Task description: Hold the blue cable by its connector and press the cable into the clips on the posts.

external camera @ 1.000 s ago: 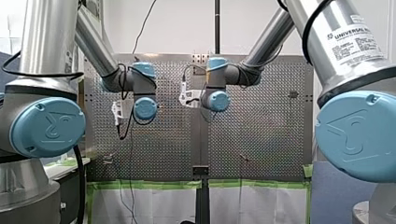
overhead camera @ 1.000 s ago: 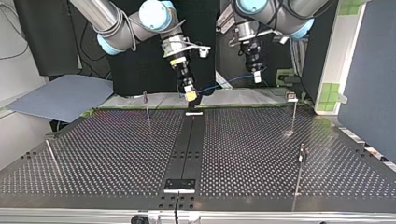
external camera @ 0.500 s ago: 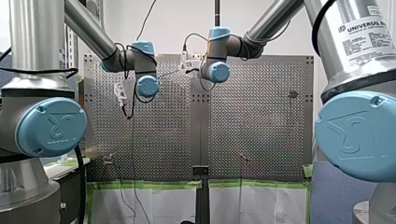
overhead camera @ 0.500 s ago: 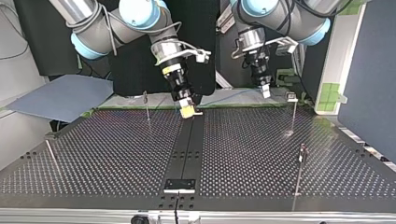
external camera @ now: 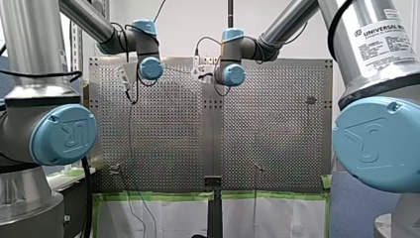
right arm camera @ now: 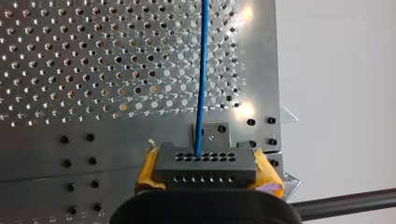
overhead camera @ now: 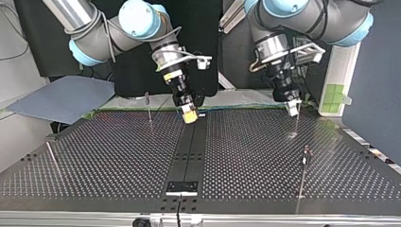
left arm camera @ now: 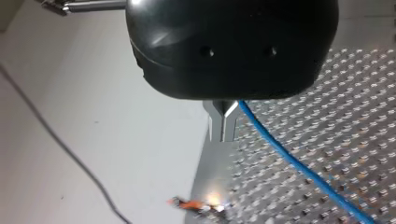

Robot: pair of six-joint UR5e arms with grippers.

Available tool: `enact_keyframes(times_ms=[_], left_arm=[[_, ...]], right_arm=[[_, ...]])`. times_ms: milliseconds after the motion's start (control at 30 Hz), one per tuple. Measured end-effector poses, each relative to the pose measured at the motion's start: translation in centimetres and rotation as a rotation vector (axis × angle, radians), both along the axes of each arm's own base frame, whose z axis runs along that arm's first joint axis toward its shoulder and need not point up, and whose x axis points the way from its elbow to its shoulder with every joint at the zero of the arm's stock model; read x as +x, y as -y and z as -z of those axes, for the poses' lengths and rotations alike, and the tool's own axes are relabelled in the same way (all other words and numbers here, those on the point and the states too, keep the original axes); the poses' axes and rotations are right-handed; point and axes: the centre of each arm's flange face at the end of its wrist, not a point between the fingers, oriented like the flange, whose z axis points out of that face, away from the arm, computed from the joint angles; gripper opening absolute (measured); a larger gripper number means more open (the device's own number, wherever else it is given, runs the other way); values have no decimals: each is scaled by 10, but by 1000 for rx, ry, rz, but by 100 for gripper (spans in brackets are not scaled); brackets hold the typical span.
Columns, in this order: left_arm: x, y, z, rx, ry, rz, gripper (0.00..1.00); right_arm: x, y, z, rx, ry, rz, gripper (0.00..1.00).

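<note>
Left claw [overhead camera: 293, 107], closed on the cable [left arm camera: 299, 168], has swung to the top view's far-right post [overhead camera: 296, 124]; right claw [overhead camera: 189, 113] grips the connector [right arm camera: 205, 169]. I'd press down, cable taut.

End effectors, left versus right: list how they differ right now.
My left end effector has bare metal fingers; my right end effector has yellow pads. Left pinches the blue cable itself; right clamps the grey connector. In the top view, left hangs at a post on the right; right is near the middle. Both are shut on parts of one cable.
</note>
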Motion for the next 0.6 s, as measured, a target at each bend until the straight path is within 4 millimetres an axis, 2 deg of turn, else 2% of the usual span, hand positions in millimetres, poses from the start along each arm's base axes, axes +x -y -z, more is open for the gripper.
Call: enact_keyframes(times_ms=[167, 433, 600], left_arm=[[0, -15, -11, 6, 1, -1, 0], [18, -35, 3, 38, -84, -6, 0], [23, -46, -4, 31, -101, -22, 0]], right_arm=[[6, 1, -12, -19, 14, -23, 0], [18, 1, -33, -51, 40, -56, 0], [26, 2, -37, -59, 43, -76, 0]])
